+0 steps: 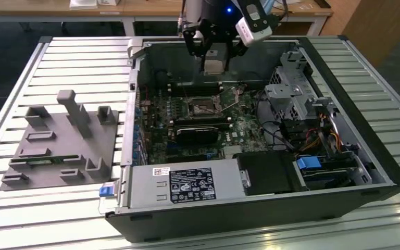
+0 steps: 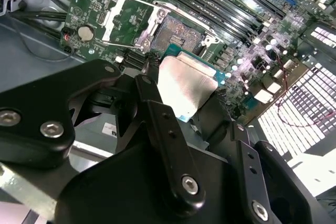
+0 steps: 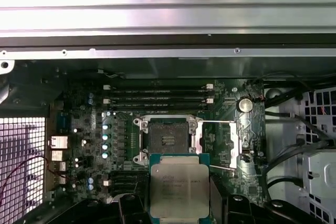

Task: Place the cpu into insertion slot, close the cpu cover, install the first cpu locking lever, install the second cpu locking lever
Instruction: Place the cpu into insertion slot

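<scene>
The slatted metal tabletop (image 1: 75, 57) carries everything here. On it lies the open black computer case (image 1: 387, 172), side panel off, and just beside the case, on the exterior view's left, sits a grey moulded fixture (image 1: 54, 151) with upright posts and pockets. Inside the case, along the edge nearest the exterior camera, I see the grey power supply box (image 1: 186, 185). Beyond it lies the green motherboard (image 1: 186, 140).

My claw (image 1: 215, 54) hangs over the far part of the case, above the motherboard and clear of it. It is clenched on the cpu (image 1: 215, 62), with one black finger (image 2: 149, 85) pressing one edge of the chip and the other finger on the opposite edge. In both wrist views the cpu (image 3: 178, 187) shows its pale silver-grey face between my fingers, with a thin green border round it.

The cpu cover (image 3: 226, 142) is swung open and lies just beside the socket, green board visible through its square cut-out. The same cover (image 2: 126, 22) appears as a bright silver frame in the second wrist view.

The insertion slot (image 3: 167, 140) lies bare, its dark centre exposed inside a dull silver rim. The cpu is in the air above the board, apart from the slot (image 2: 178, 35) and not yet seated in it.
</scene>
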Tool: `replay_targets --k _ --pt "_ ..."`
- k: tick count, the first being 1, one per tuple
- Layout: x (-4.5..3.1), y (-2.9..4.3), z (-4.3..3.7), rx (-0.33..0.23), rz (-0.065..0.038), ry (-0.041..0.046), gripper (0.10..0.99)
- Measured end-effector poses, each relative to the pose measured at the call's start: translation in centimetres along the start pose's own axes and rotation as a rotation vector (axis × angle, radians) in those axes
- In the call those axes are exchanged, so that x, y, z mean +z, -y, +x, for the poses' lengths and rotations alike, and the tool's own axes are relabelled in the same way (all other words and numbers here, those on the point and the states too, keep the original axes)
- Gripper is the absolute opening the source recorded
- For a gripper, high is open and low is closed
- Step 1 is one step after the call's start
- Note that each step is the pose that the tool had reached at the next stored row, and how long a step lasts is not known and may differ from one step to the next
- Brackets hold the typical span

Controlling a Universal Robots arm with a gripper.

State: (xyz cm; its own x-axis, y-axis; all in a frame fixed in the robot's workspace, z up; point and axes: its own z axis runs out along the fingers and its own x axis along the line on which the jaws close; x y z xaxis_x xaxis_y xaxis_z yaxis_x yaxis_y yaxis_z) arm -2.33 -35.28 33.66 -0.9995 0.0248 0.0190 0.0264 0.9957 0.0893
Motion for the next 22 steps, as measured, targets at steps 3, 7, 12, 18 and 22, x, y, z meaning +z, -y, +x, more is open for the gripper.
replay_targets --k 3,7,12,18,22 --pt "0.55 0.05 0.03 0.0 0.0 0.0001 0.541" --pt "1.27 0.12 0.07 0.0 0.0 0.0004 0.541" --pt "2.18 0.2 0.1 0.0 0.0 0.0008 0.541" --pt "3.11 0.28 0.11 0.045 0.001 0.0066 0.541" --pt "3.29 0.3 0.1 0.117 0.0 0.0129 0.541"
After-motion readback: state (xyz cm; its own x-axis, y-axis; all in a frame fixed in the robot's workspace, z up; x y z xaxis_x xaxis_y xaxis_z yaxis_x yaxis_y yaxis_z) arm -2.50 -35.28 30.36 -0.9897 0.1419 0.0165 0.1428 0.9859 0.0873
